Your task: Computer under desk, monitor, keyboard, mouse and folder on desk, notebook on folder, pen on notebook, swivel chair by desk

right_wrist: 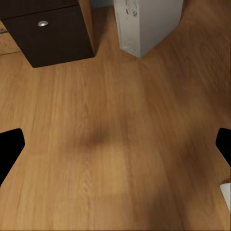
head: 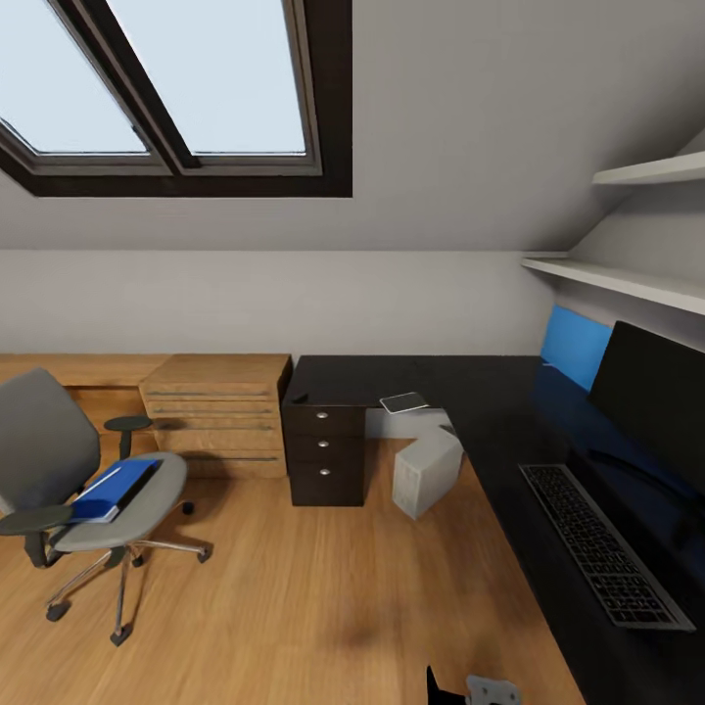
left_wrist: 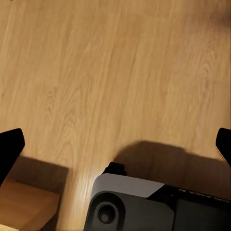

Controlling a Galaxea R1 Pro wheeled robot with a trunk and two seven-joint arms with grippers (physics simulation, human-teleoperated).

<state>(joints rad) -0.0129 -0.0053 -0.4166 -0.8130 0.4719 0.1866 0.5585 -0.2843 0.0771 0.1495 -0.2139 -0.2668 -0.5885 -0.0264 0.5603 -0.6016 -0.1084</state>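
**A:** While both arms hang low over the floor (head: 294, 607), what are the grippers doing?

**B:** The left gripper (left_wrist: 115, 144) has its fingertips spread wide apart at the two edges of its wrist view, with bare planks and part of the robot's own base (left_wrist: 144, 207) between them. The right gripper (right_wrist: 115, 144) is spread the same way and holds nothing; ahead of it stand the computer (right_wrist: 147, 24) and the dark drawer unit (right_wrist: 53, 33).

**A:** And the folder?

**B:** The folder (head: 116, 490) lies flat on the seat of the swivel chair (head: 88, 490), well off to the robot's left and some way ahead. Its long axis runs diagonally, from the near left of the seat toward the far right.

**A:** So which arm?

**B:** I judge the left arm the nearer one, since the chair is on that side, though the robot would have to roll closer first.

**A:** Where does it have to go?

**B:** Across to the desk (head: 490, 411) on the right, where the keyboard (head: 602, 543) lies in front of the monitor (head: 651, 392). A flat pale-edged thing, likely the notebook (head: 404, 401), sits on the desk's far wing. I cannot make out the mouse or the pen.
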